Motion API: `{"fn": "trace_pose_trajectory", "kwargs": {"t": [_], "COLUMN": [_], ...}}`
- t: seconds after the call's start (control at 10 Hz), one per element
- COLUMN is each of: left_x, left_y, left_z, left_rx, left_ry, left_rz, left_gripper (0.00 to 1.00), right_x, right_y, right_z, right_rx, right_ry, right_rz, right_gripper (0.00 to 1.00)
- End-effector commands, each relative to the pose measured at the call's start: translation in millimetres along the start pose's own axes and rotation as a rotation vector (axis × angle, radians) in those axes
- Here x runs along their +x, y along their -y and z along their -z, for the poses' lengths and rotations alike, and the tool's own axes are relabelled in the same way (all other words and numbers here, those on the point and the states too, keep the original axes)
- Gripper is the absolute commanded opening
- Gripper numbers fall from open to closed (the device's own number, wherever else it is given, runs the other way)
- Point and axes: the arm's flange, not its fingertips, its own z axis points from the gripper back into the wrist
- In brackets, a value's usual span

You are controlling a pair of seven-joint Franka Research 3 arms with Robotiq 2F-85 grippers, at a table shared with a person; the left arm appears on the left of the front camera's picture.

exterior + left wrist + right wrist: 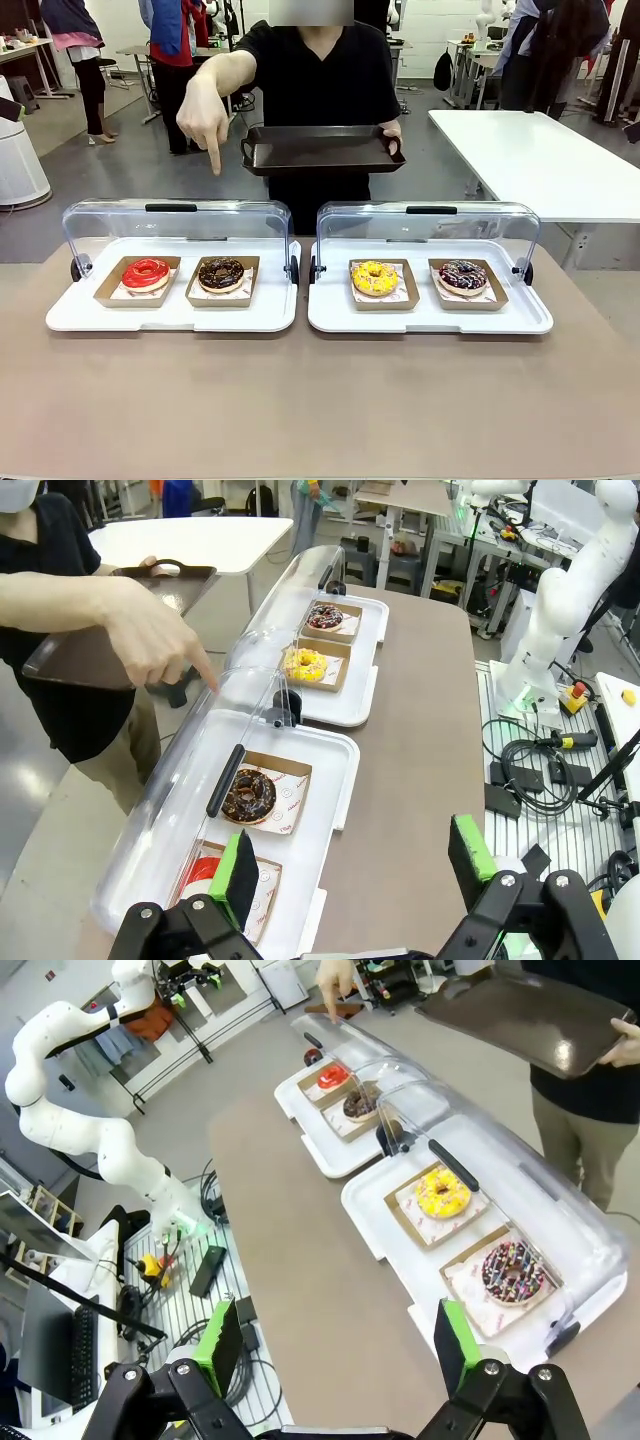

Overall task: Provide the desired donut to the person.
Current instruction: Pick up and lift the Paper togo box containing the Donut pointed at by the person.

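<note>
The left gripper [355, 855] and right gripper [336, 1332] hang wide open, holding nothing. On the table [320, 400], 2 white trays sit under raised clear lids. The left tray [170, 315] carries a red donut [146, 272] and a chocolate donut [221, 273]. The right tray [430, 318] carries a yellow donut [375, 277] and a sprinkled donut [462, 275]. At the far side, the person [320, 80] holds a dark tray [320, 150] and points a hand [205, 120] down, roughly in line with the chocolate donut.
</note>
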Motion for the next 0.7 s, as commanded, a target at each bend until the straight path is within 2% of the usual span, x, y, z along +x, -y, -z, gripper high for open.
{"fn": "trace_pose_trajectory", "kwargs": {"t": [0.0, 0.6], "left_x": [0.9, 0.0], "left_y": [0.6, 0.0], "left_z": [-0.6, 0.0], "left_rx": [-0.006, 0.000], "left_ry": [0.008, 0.000], "left_rz": [0.005, 0.000], "left_gripper": [1.00, 1.00], "right_x": [0.9, 0.9], "right_y": [2.0, 2.0], "right_z": [-0.1, -0.1], "right_rx": [-0.006, -0.006], "right_ry": [0.017, 0.017], "right_rz": [0.000, 0.000], "right_gripper": [1.00, 1.00]}}
